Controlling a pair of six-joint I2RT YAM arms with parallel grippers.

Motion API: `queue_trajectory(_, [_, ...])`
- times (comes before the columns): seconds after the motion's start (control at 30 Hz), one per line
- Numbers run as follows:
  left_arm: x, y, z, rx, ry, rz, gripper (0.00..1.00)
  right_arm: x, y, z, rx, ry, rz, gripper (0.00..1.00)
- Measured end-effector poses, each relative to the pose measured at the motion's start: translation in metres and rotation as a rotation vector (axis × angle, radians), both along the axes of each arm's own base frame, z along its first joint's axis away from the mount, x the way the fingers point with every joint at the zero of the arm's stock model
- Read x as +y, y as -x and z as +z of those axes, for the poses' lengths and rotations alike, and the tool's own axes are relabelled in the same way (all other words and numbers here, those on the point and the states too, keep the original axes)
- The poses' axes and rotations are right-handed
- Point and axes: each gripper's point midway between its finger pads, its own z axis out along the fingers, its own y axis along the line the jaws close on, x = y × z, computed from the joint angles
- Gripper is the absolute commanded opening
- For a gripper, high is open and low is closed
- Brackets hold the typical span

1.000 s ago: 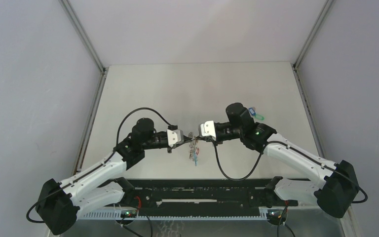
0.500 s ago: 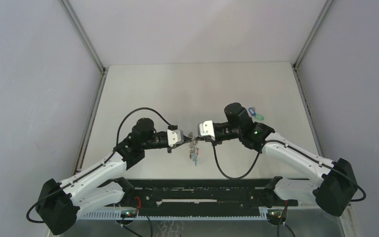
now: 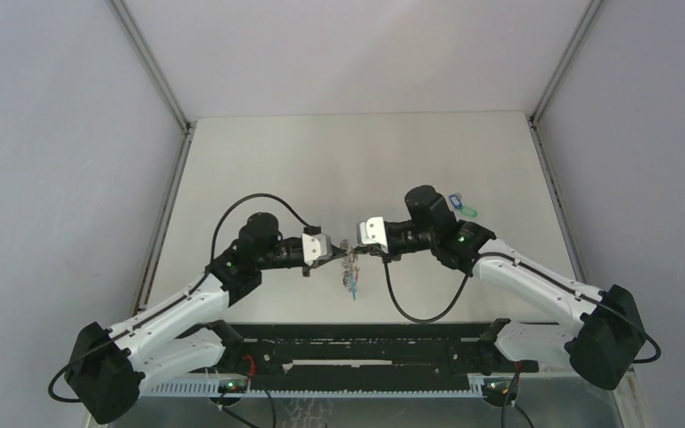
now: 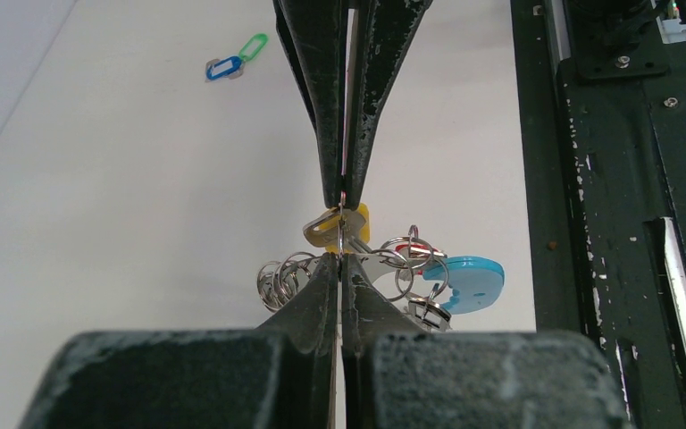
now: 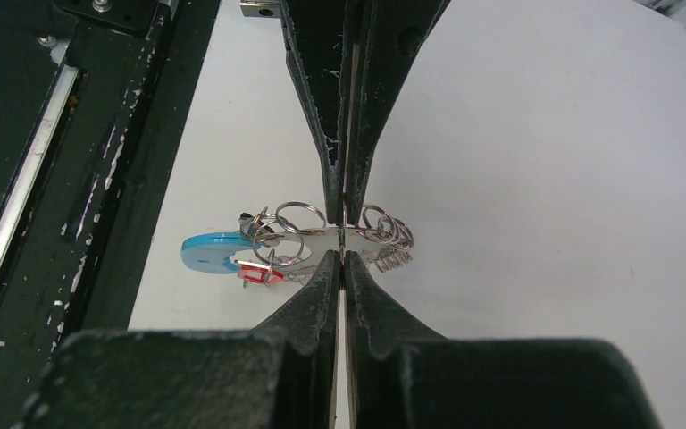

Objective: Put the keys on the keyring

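Keyring [image 5: 322,237] hangs at frame centre, long axis front-back. Left gripper [image 4: 339,259] and right gripper [image 5: 344,257] meet tip to tip, both pinched narrow on it. Yellow key [image 4: 332,228] at pinch. Blue key [image 4: 223,68], green key [image 4: 253,46] loose on desk [image 3: 321,160], upper right of top view, nearer right arm.

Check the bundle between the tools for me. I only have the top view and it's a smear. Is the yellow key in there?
Observer: Yes. The left wrist view shows the yellow key exactly where the left tool and right tool meet tip to tip.
Operator: Both shut?
Observer: Both look shut on the keyring. In the right wrist view, each pair of fingers leaves barely a slit.
Operator: Are the other two joined or loose?
Observer: The blue key and green key appear linked end to end. They lie on the table, apart from the bundle.
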Motion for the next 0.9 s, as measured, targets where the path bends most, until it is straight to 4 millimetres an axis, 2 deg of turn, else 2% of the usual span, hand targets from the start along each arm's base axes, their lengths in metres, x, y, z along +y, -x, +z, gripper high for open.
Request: queue_trajectory(0.9, [-0.0026, 0.0071, -0.0036, 0.024, -0.001, -0.044, 0.0, 0.0039, 0.0068, -0.0032, 0.028, -0.002, 0.032, 0.0])
